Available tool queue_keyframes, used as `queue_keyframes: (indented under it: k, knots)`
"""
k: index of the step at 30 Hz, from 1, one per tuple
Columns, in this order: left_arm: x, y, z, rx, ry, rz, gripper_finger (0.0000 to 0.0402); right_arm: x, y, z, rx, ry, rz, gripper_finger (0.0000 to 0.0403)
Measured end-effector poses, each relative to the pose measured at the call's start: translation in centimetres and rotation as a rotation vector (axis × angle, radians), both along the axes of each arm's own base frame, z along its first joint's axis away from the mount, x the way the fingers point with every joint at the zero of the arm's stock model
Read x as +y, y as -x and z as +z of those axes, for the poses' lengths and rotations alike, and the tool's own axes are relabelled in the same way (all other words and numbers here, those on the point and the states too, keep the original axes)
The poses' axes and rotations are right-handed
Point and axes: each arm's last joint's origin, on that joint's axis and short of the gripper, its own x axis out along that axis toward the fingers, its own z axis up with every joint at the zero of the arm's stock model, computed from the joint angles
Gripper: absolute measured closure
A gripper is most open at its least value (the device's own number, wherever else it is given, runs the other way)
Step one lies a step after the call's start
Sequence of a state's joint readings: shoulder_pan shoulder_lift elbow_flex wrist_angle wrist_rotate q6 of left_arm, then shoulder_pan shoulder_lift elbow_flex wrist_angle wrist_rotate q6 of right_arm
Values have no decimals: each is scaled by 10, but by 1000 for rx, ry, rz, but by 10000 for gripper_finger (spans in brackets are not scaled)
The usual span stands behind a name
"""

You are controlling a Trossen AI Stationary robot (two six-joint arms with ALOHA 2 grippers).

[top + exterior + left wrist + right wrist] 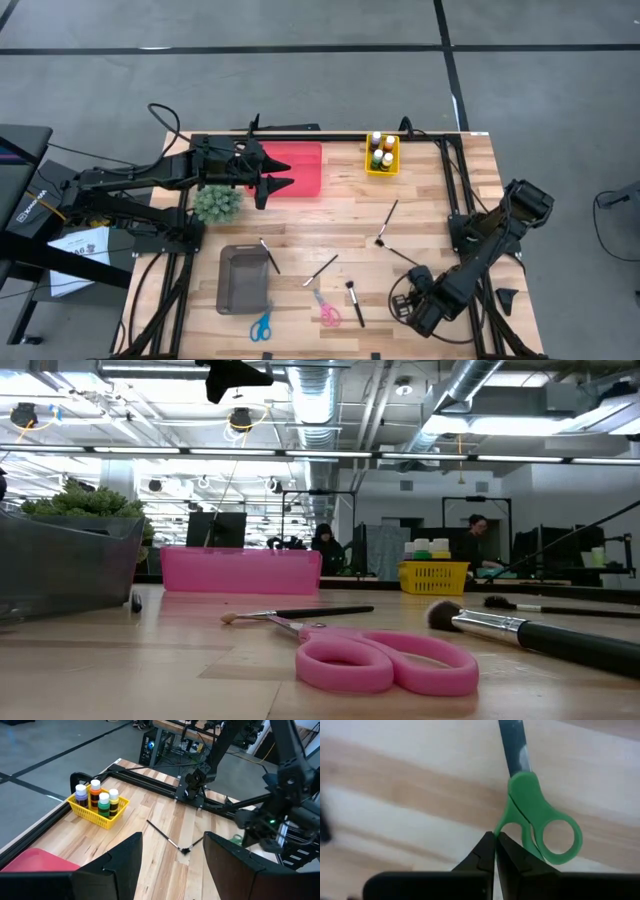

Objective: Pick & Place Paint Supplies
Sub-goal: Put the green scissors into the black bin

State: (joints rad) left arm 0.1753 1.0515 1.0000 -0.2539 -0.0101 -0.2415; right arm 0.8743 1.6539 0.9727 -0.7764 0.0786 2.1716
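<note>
Left of the yellow basket (pixel 382 168) holding the paint bottles (pixel 381 151), the left end effector (pixel 268 170) hovered half open and empty over the pink tray (pixel 305 175). Paintbrushes (pixel 386 223) lay scattered on the table (pixel 430 215) below the basket. Farther right, the right end effector (pixel 495 851) was pinched tight at the green scissors (pixel 540 825), so it risked lifting scissors instead of paint supplies.

A yellow basket (pixel 382 168) holds white-capped bottles (pixel 96 797) of purple, orange, green and yellow paint. The tray (pixel 295 170) is pink, the bin (pixel 243 280) grey. Scissors come in pink (pixel 328 311), blue (pixel 261 326) and green (pixel 536 817) on the pale striped wooden counter (pixel 420 200).
</note>
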Motion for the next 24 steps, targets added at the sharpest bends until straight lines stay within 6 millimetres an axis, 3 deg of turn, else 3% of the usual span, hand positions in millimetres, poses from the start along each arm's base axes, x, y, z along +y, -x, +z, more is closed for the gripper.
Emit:
queue_keyframes:
  k: [3, 12, 24]
  knots:
    - [0, 0, 0, 0, -1, 0, 198, 6, -6, 15, -38, 9, 43, 402]
    - [0, 0, 0, 0, 1, 0, 198, -6, -27, 41, -70, 99, 180, 402]
    - [-14, -2, -2, 16, 17, -80, 198, -62, -54, 55, -13, 270, 402, 403]
